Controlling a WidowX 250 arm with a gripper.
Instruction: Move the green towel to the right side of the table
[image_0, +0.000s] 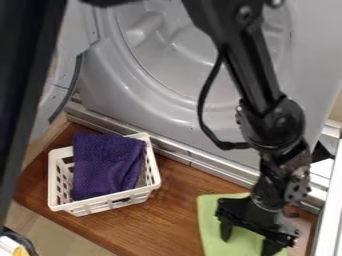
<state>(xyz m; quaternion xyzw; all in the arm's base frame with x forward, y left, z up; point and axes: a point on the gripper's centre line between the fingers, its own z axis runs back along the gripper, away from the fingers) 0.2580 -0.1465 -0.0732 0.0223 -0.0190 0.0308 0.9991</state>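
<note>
The jaws stand well apart, one finger toward seven o'clock of the gripper (247, 240) and the other toward five, both pointing down over the green towel (210, 220). Only towel shows between them; whether the tips touch the cloth, I cannot tell.

Taking the view as a dial and going left to right: a dark upright bar (23, 100) runs down the edge from eleven o'clock to past eight. Out at the rim between seven and eight lies a small white and yellow thing (10, 246), cut off by the edge. In that same direction, closer to the centre, a white slotted basket (100, 204) sits on the brown wooden table (167, 220). A purple cloth (107, 165) lies in the basket, draped over its rim toward eleven o'clock. Behind the table, at twelve, stands a grey machine (127, 90) with a round moulded front.

The green towel lies flat on the table at five o'clock, partly under the gripper, its lower part cut off by the view's edge. The black arm (250, 65) comes in between twelve and one and slants down to it, a black cable (202, 110) looping on its left. At four stands a white frame (328, 200).
</note>
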